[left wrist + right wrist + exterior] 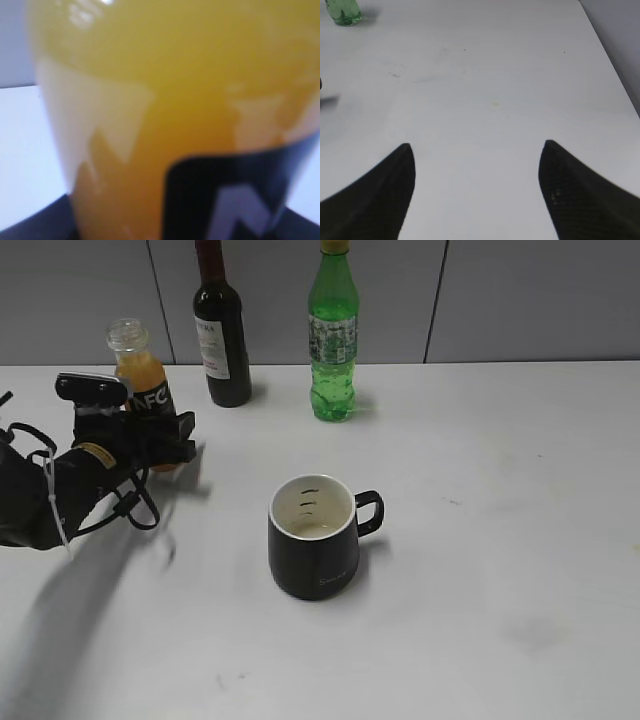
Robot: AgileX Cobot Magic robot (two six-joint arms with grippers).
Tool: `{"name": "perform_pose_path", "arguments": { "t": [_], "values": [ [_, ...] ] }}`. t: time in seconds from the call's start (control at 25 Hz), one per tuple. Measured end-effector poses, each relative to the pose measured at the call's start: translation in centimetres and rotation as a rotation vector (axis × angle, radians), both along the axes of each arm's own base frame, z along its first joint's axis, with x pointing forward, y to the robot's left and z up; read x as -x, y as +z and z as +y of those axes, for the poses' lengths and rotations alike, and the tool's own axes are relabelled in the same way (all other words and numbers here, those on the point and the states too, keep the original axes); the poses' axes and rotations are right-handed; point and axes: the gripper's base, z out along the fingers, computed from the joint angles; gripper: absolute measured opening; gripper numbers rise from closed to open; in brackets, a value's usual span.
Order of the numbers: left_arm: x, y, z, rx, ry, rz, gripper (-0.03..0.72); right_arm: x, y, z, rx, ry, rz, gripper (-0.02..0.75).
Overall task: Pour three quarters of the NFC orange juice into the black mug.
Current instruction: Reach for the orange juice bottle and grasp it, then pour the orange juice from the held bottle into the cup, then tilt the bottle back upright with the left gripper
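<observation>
The NFC orange juice (139, 372) is a small capless clear bottle with a black label, standing upright at the back left of the table. My left gripper (165, 440) straddles its lower body, one finger on each side. In the left wrist view the bottle (165, 100) fills the frame, blurred, with dark fingers (35, 225) at the bottom corners. They press on it. The black mug (312, 550) stands at the table's middle, handle to the right, its white inside holding no juice. My right gripper (477, 150) hangs open over bare table and is outside the exterior view.
A dark wine bottle (222, 340) stands just right of the juice, close to my left gripper. A green soda bottle (332, 340) stands further right along the back; its base (342, 12) shows in the right wrist view. The white table (500, 540) stretches right of the mug.
</observation>
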Motion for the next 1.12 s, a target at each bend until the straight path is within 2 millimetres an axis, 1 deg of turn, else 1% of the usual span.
{"name": "perform_pose_path", "arguments": {
  "t": [0.16, 0.28, 0.36, 0.6, 0.72, 0.8, 0.96, 1.12],
  "values": [
    [0.1, 0.0, -0.2, -0.006, -0.022, -0.010, 0.472, 0.0, 0.0, 0.0, 0.000, 0.000, 0.000, 0.584],
    [0.7, 0.3, -0.3, -0.012, -0.053, -0.017, 0.472, 0.0, 0.0, 0.0, 0.000, 0.000, 0.000, 0.582],
    [1.2, 1.0, -0.4, -0.019, -0.078, -0.025, 0.472, 0.0, 0.0, 0.0, 0.000, 0.000, 0.000, 0.582],
    [2.4, 4.6, -1.2, -0.055, -0.212, -0.098, 0.472, 0.0, 0.0, 0.0, 0.000, 0.000, 0.000, 0.582],
    [2.7, 6.0, -1.9, -0.091, -0.283, -0.112, 0.472, 0.0, 0.0, 0.0, 0.000, 0.000, 0.000, 0.582],
    [3.1, 6.3, -2.6, -0.124, -0.346, -0.108, 0.472, 0.0, 0.0, 0.0, 0.000, 0.000, 0.000, 0.582],
    [4.0, 6.2, -4.3, -0.172, -0.457, -0.096, 0.472, 0.0, 0.0, 0.0, 0.000, 0.000, 0.000, 0.582],
    [4.7, 5.8, -5.7, -0.199, -0.514, -0.067, 0.472, 0.0, 0.0, 0.0, 0.000, 0.000, 0.000, 0.582]
  ]
}}
